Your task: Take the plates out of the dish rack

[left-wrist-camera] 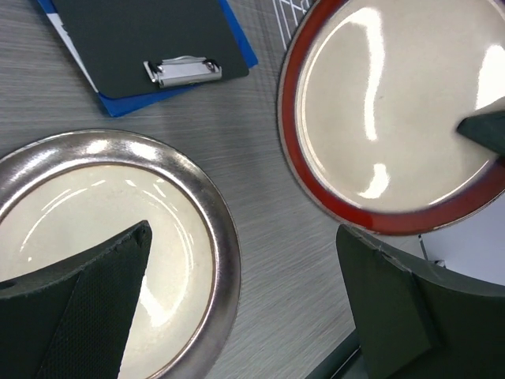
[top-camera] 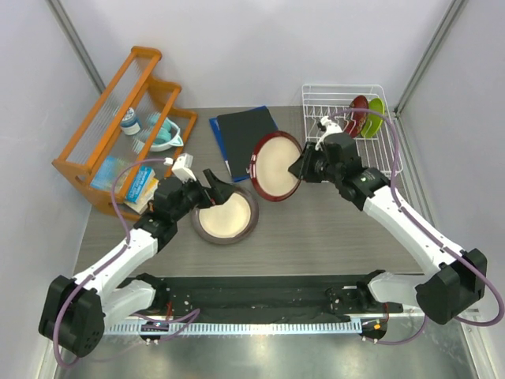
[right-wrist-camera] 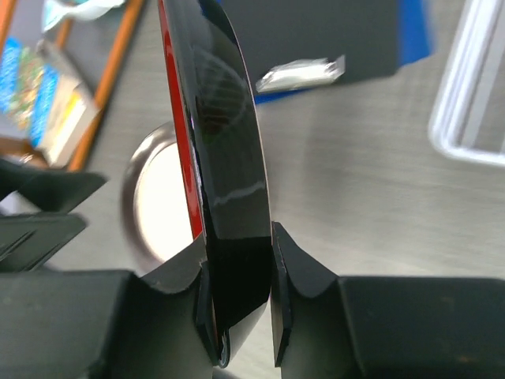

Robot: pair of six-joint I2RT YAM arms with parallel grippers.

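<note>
Now: R gripper [right-wrist-camera: 237,264] clenched on the rim of the red-rim plate [top-camera: 272,167], one finger on each face. An edge pinch suits a plate that stood upright betw. tines; no other way in. Plate is held tilted, cream face twd the L arm and glossy dark underside twd the R wrist cam. It is clear of the dish rack [top-camera: 339,87], over the table [top-camera: 331,229] betw. rack and the brown-grey-rim plate [top-camera: 226,215]; can't tell if the two rims touch. L gripper [top-camera: 215,185] released, jaws wide, hovering well above the brown-grey-rim plate, which lies flat, face up. I judge that one unloaded and the red one still to be passed to the L gripper. Rack holds just a dark red bowl [top-camera: 359,113] and a lime-green bowl [top-camera: 375,117], upright at its R end. Tabletop is grey wood-grain, matte, prob. fair grip for glazed ware. A black clipboard [top-camera: 245,134] lies on a blue sheet at back and an orange wooden shelf rack [top-camera: 118,118] stands back-left. Pale walls all round.
</note>
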